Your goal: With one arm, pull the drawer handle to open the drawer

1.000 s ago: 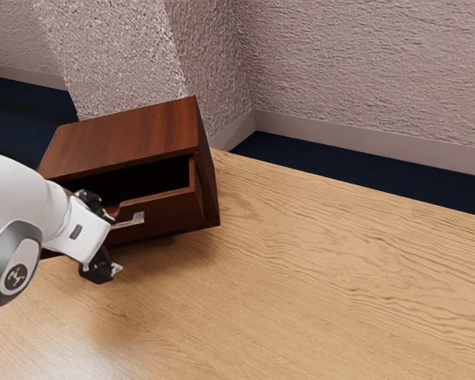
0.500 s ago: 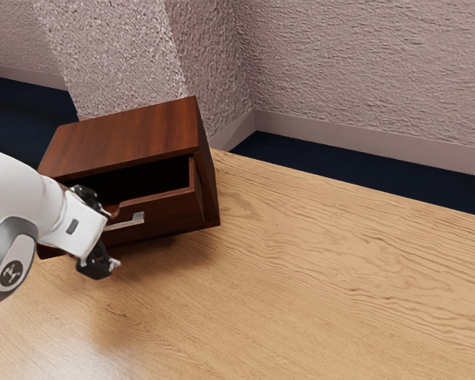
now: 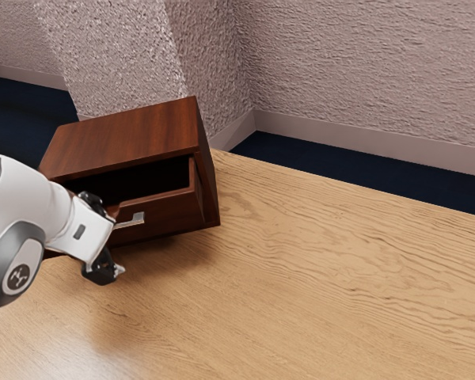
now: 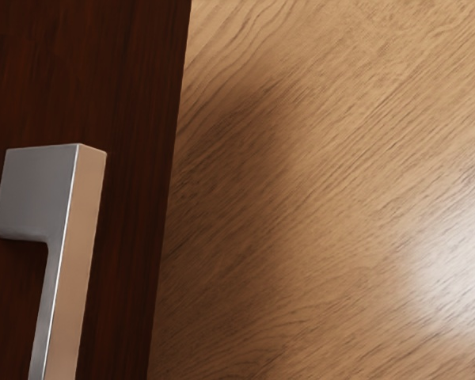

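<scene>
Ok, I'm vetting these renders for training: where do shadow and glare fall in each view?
Exterior view: the dark brown wooden cabinet throws a shadow on the light wooden tabletop beneath its front. Wrist view: a shadow lies on the tabletop beside the dark drawer front bearing the silver bar handle, a pale glare patch farther off.

The dark reddish wooden drawer (image 3: 165, 207) sits at the left of the exterior frame, standing partly open with its shadowed inside showing above the front panel. Its flat silver bar handle (image 3: 130, 221) (image 4: 57, 237) juts from that front.
</scene>
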Robot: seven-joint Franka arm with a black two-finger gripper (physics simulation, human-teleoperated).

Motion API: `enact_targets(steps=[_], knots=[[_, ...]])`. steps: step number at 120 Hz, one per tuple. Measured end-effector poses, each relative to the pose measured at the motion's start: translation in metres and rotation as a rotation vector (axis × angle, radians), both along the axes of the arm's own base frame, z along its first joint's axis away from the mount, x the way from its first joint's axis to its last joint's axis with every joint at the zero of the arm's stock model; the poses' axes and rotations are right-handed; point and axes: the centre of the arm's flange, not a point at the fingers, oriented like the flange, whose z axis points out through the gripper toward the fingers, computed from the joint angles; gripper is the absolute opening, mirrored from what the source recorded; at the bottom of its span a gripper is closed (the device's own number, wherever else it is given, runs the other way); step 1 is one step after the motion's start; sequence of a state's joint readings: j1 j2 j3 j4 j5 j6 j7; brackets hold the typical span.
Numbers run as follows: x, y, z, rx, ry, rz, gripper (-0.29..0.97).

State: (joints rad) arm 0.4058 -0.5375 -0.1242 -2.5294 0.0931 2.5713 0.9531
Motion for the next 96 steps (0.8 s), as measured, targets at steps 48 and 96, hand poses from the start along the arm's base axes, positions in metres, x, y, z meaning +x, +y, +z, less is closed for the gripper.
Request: enact_targets(steps=[48,96], knots=[[-0.019,-0.012,-0.001,0.0,-0.007,0.008,0.66],[-0.029,-0.024,-0.001,-0.009,-0.006,0.008,0.68]])
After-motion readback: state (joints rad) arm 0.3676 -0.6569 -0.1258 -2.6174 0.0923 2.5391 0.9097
